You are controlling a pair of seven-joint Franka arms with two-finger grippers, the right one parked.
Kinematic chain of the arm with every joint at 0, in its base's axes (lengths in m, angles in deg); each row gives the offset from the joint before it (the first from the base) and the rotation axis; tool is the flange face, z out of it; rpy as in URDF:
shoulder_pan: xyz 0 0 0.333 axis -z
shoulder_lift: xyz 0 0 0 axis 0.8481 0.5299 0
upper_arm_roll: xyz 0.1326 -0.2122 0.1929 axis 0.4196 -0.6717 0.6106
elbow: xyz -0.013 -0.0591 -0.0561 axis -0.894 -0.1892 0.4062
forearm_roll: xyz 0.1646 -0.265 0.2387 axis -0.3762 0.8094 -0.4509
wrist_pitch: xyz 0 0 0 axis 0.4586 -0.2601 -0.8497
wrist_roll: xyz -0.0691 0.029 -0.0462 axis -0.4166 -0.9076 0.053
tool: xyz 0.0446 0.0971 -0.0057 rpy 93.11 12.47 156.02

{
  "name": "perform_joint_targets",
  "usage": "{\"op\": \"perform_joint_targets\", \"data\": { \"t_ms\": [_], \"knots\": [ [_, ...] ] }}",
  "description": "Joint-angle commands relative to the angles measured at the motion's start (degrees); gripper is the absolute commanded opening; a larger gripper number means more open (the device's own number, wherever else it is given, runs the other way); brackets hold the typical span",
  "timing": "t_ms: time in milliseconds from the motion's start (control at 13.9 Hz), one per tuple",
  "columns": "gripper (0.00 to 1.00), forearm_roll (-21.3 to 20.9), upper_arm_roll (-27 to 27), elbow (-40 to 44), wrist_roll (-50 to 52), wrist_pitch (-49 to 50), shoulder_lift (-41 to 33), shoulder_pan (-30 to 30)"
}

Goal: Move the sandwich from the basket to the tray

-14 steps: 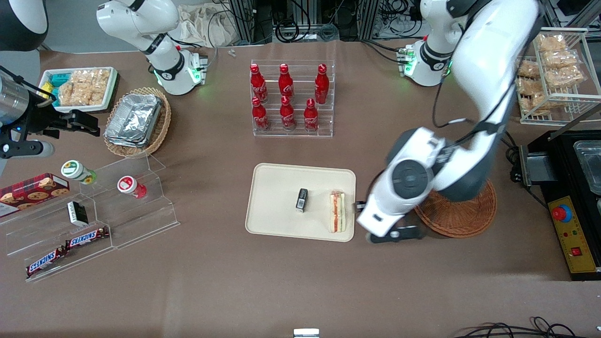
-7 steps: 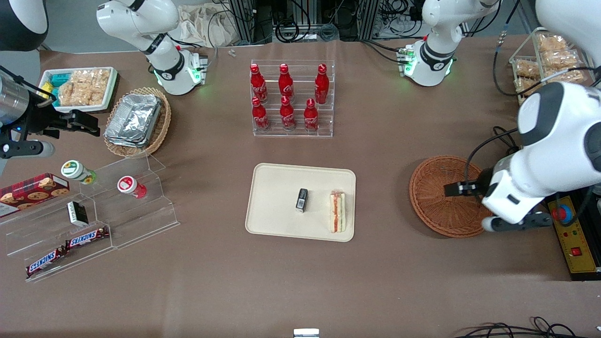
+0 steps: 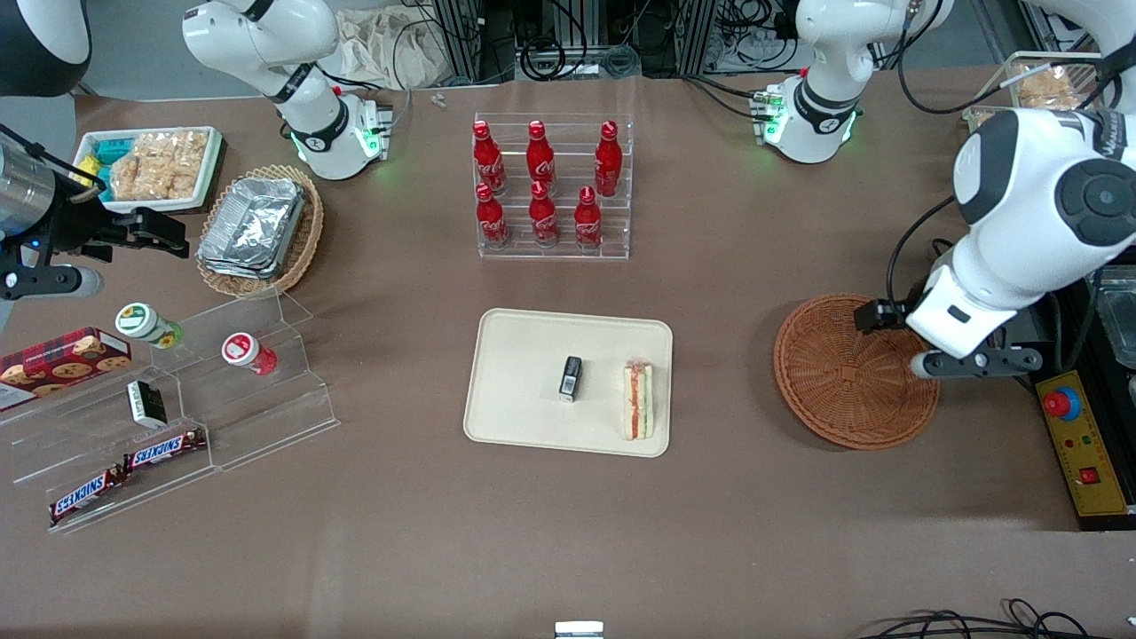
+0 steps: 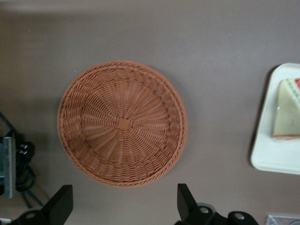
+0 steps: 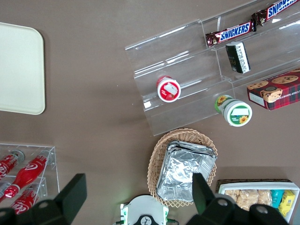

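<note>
The triangular white-bread sandwich (image 3: 637, 400) with red and green filling lies on the flat cream rectangular tray (image 3: 524, 355), near the tray edge that faces the round reddish-brown wicker basket (image 3: 843, 390). Beside it on the tray stands a small black box (image 3: 571, 378). The basket sits on the brown worktop (image 3: 568, 532), toward the working arm's end, apart from the tray. The tool (image 4: 123, 206) hangs above the basket, its two black fingers (image 4: 61, 202) spread wide and holding nothing.
</note>
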Motion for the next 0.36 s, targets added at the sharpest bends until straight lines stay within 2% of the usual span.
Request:
{"op": "perform_joint_targets", "data": {
  "t_ms": [0, 288],
  "knots": [
    [1.0, 1.27, 2.5, -1.8, -6.0, 0.8, -2.76, 2.12],
    [1.0, 1.27, 2.41, 9.86, -6.37, 8.17, 3.9, 1.95]
  ]
}}
